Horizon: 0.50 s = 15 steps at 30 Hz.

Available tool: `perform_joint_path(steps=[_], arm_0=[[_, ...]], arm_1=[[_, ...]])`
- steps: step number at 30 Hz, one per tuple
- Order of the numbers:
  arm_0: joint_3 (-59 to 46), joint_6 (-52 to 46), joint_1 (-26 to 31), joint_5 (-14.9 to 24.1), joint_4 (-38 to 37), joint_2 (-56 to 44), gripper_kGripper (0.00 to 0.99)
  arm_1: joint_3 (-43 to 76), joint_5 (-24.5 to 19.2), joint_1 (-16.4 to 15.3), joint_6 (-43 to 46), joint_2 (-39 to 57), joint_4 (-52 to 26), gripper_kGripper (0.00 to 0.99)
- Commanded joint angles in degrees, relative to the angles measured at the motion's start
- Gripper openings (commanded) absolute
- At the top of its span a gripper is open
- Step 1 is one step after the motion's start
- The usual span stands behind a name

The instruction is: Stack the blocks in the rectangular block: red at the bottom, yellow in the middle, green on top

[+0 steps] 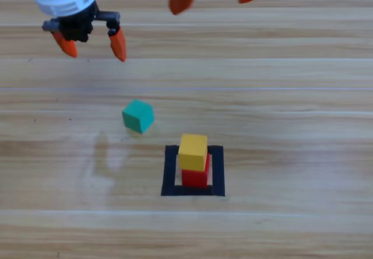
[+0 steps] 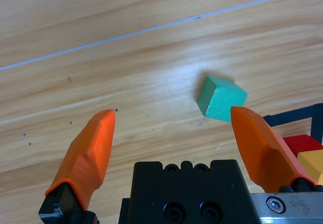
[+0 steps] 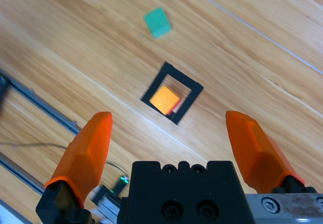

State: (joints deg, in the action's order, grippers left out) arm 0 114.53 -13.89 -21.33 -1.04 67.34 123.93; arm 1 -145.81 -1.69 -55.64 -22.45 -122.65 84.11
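The wooden counter (image 1: pixel 303 95) has pale planks with the grain running across the high view. Flat on it lies the black tape frame (image 1: pixel 168 171), with bare wood showing inside its outline. The red cube (image 1: pixel 197 177) sits on the counter inside that frame, toward its near side. The teal-green cube (image 1: pixel 138 116) rests directly on the wood outside the frame, near its far-left corner, clear of the tape and turned at an angle.
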Motion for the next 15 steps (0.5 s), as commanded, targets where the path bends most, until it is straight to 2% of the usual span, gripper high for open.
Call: perform_joint_path(steps=[1,3,5,6,7,9,11,15], arm_0=[[-0.7,-0.1,-6.8,2.0,0.0,6.1,0.976],[-0.5,-0.2,-8.6,2.7,0.0,7.2,0.976],[-0.5,-0.2,-10.0,3.2,-0.1,8.2,0.976],[-0.3,-0.2,-10.7,3.3,-0.1,8.6,0.976],[-0.3,-0.1,-11.1,3.3,-0.1,9.0,0.976],[-0.4,0.0,-11.4,3.1,0.0,9.0,0.977],[-0.5,0.2,-11.4,2.7,0.0,9.0,0.979],[-0.5,0.4,-11.4,2.7,0.0,9.8,0.977]], arm_1=[[10.9,-1.1,5.0,4.1,0.2,-2.4,0.990],[22.4,0.4,6.8,6.4,5.8,-9.8,0.990],[42.5,6.9,9.3,9.6,17.2,-26.1,0.990],[54.0,10.7,10.6,11.3,23.8,-36.8,0.990],[61.3,11.7,10.8,12.7,28.5,-43.5,0.990],[67.1,11.4,10.8,14.7,32.6,-46.8,0.990],[69.3,10.7,10.5,17.0,33.6,-46.9,0.990],[72.4,12.8,10.5,20.5,33.8,-49.5,0.988]])
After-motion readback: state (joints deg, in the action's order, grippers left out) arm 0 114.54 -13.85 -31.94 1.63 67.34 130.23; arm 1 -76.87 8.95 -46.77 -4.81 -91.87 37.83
